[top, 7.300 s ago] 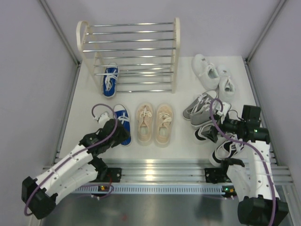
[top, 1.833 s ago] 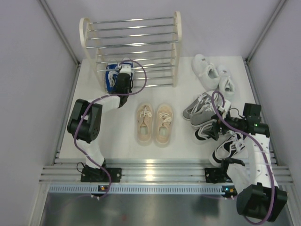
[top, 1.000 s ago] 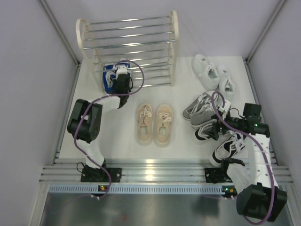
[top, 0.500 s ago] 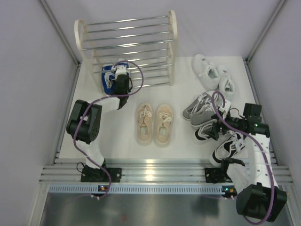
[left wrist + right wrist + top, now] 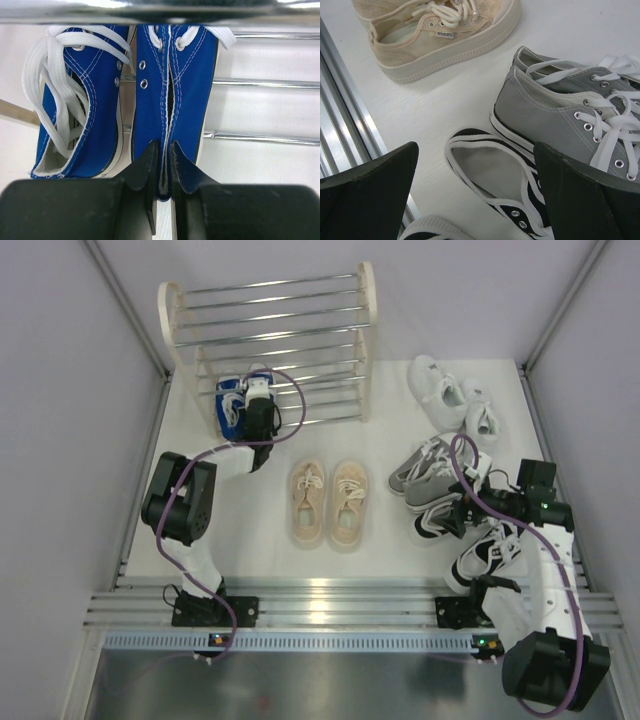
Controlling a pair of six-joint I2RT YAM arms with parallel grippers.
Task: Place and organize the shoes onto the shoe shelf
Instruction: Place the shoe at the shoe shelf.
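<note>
The left jaws are closed on the heel of a blue sneaker (image 5: 190,85), its back seam pinched between two black, wedge-shaped fingers (image 5: 143,169). The canvas is stitched in white thread and fitted with small metal eyelets and flat white laces. A second blue sneaker (image 5: 95,120) is laid just beside it on the left, with loose laces spilling over its open mouth. Both are found at the left end of the lowest tier of the shoe shelf (image 5: 173,325), on thin chrome rods (image 5: 265,83) that are joined by cream, round-topped side panels. A further rod is seen crossing over the toes

The right jaws are held wide open with nothing gripped, above a black-and-white sneaker (image 5: 495,175) with a white-edged collar. Just beside it a pair of grey sneakers (image 5: 545,112) in canvas is seen, with white soles and laces. Near them a pair of beige sneakers (image 5: 445,35) with thick ribbed soles is set on the smooth white bench (image 5: 445,110). A pair of white sneakers (image 5: 440,390) is placed farther back, apart from the shelf. The bench is bordered by a ridged aluminium rail (image 5: 345,100)
</note>
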